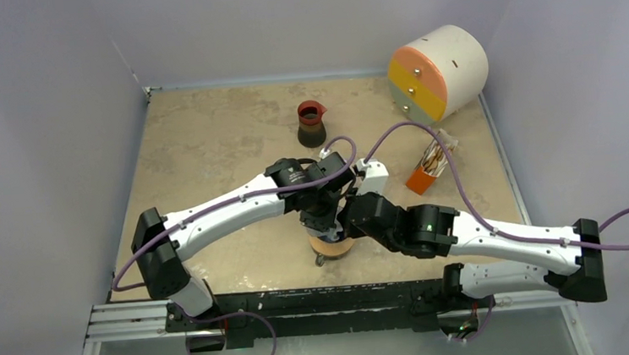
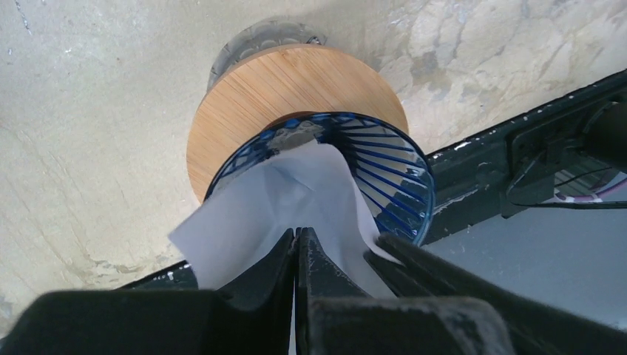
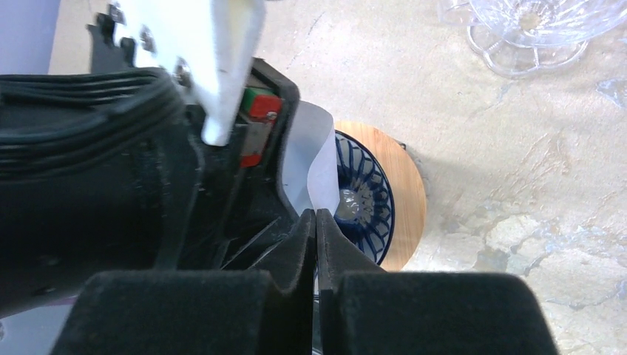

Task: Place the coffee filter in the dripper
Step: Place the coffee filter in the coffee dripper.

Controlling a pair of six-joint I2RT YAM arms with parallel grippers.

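The deep-blue ribbed dripper point(image 2: 392, 177) sits on a flat wooden ring point(image 2: 281, 89) over a clear glass cup point(image 2: 259, 37) near the table's front edge. My left gripper point(image 2: 297, 231) is shut on the white coffee filter point(image 2: 273, 200), whose lower part lies inside the dripper's near side while a corner sticks out over the rim. My right gripper point(image 3: 316, 212) is shut at the filter's point(image 3: 310, 155) other edge, right above the dripper point(image 3: 366, 200). In the top view both grippers point(image 1: 322, 215) point(image 1: 346, 217) meet over the ring point(image 1: 333, 245) and hide the dripper.
A dark carafe with a red rim point(image 1: 312, 122) stands mid-table. A white drum with an orange and yellow face point(image 1: 438, 70) is at the back right, an orange holder point(image 1: 424, 176) in front of it. A clear glass piece point(image 3: 532, 29) lies nearby. The black front rail point(image 1: 304, 301) is close.
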